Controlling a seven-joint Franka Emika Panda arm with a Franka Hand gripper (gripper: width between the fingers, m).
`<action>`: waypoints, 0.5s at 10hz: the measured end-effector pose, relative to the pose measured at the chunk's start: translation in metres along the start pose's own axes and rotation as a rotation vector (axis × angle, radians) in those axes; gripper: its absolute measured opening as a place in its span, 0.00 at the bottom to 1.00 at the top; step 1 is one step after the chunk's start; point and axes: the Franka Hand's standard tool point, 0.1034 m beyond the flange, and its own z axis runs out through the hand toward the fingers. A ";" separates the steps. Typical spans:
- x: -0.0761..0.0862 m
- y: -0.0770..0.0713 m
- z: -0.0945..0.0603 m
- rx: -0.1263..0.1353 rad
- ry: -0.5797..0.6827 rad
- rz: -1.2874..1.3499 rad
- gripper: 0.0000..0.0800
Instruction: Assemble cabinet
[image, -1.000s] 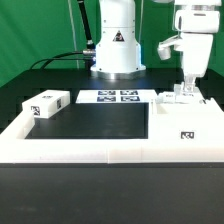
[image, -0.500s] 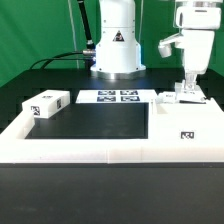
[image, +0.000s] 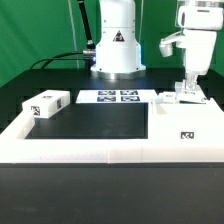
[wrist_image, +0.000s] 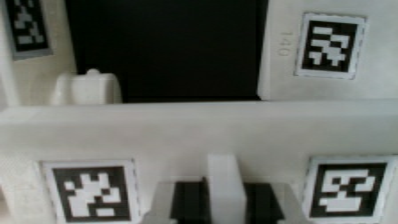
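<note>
My gripper (image: 187, 90) stands low at the exterior view's right, over a small white cabinet part (image: 183, 98) with tags. That part rests at the far edge of the big flat white cabinet body (image: 180, 122). In the wrist view my gripper (wrist_image: 222, 205) has its dark pads (wrist_image: 185, 202) pressed on either side of a thin upright white rib (wrist_image: 222, 172) of that part, with a tag (wrist_image: 89, 192) to each side. A second white cabinet block (image: 47, 103) lies at the exterior view's left.
The marker board (image: 107, 97) lies in front of the robot base (image: 117, 45). A long low white border rail (image: 70, 148) runs along the front and left of the black mat (image: 90, 122). A small white peg (wrist_image: 89, 86) stands beyond the held part.
My gripper has shifted very slightly toward the exterior view's right; otherwise nothing has visibly moved.
</note>
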 end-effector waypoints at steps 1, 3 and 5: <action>0.001 0.000 0.000 0.000 0.000 -0.001 0.09; 0.004 -0.001 -0.001 -0.001 0.002 -0.008 0.09; 0.008 -0.001 0.000 -0.002 0.004 -0.014 0.09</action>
